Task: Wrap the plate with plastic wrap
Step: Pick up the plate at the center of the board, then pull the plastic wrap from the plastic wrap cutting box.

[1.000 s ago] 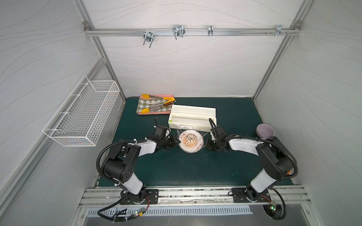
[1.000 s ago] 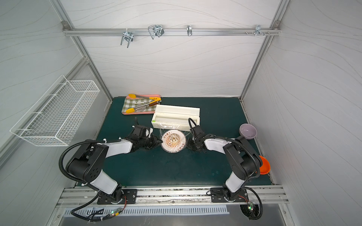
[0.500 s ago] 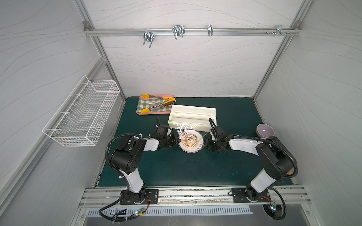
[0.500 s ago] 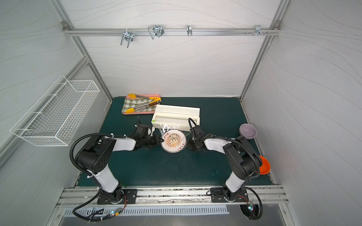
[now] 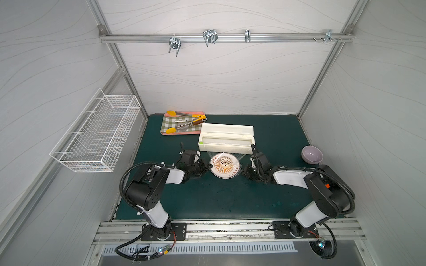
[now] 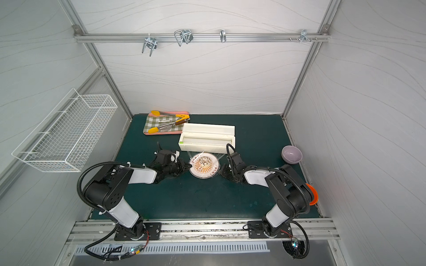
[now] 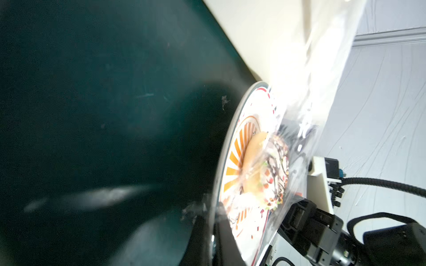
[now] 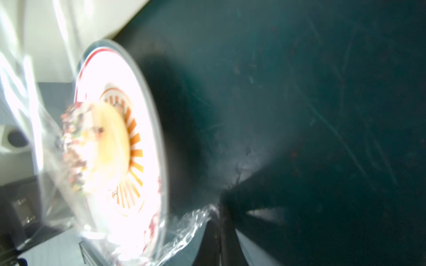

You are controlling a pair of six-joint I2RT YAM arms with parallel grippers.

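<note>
Top views, both: green desk (image 5: 207, 198) carries everything.

Box (image 5: 227, 138): long, cream, toward the back edge, about mid-width.

Tray (image 5: 169, 122): holds tongs (image 5: 186, 124), near the back-left corner.

Plate (image 5: 227, 176): flat on the desk, just in front of the box, nearer the back edge than the front.

Wrap (image 5: 241, 156): runs from the box front down over the plate. From above it shows only as faint streaks. In the right wrist view it is crinkled (image 8: 189, 223) past the plate rim and drawn to a fingertip (image 8: 224, 230).

Bowl (image 5: 312, 154): lilac, near the right edge, well apart from the plate.

Left pincer (image 5: 208, 166): at the plate rim facing the desk's left edge, jaws together, clamped on wrap.

Right pincer (image 5: 244, 171): just beside the opposite rim, jaws together, clamped on the bunched wrap.

Food (image 5: 224, 162): at the plate's centre, under the film. The left wrist view (image 7: 272, 170) shows dark drizzle and coloured bits on top.
</note>
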